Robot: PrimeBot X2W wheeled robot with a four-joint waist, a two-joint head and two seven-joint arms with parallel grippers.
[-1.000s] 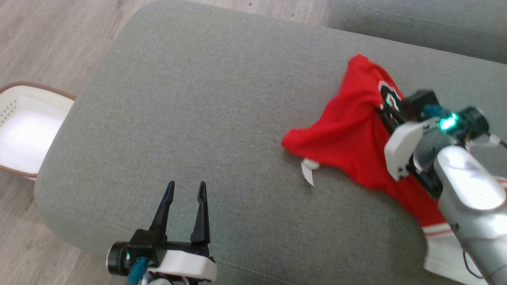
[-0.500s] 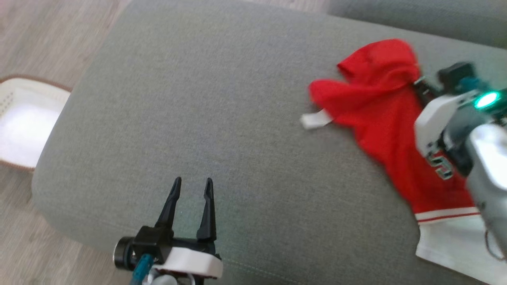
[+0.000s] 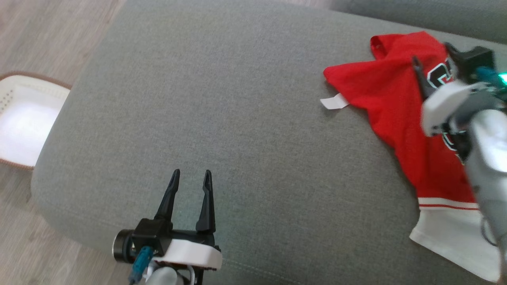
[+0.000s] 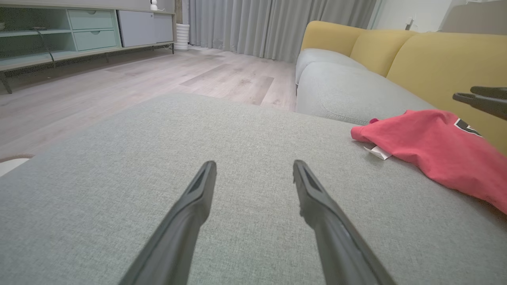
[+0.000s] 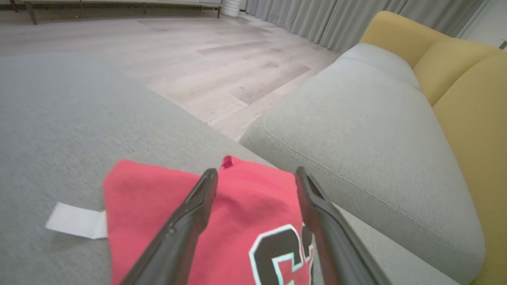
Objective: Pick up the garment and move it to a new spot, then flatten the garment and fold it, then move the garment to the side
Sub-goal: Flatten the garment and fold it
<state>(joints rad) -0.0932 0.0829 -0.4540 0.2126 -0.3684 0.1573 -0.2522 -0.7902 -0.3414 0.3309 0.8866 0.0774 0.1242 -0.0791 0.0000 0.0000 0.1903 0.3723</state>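
Red cloth now lies spread out instead of bunched. The garment (image 3: 400, 118) rests at the far right of the grey cushion (image 3: 237, 99), its white label (image 3: 333, 102) sticking out toward the middle. A second ago your right hand (image 5: 256, 172) had it pinched up in a heap nearer the centre. Now that hand hovers just above the printed chest, fingers well apart and nothing between them. I judge the move to a new spot done and the flattening about to begin.

Your left hand (image 3: 191, 174) is also parted and empty, low over the cushion's near edge and well apart from the garment.

Mind the edges. The garment's top corner sits close to the gap with the next cushion (image 5: 356, 118), and the white hem runs toward the near right side. You cannot tell whether it overhangs there.

The open room is the broad bare stretch between the label and your left hand. The basket (image 3: 12, 85) stands on the floor beyond the cushion's left end.
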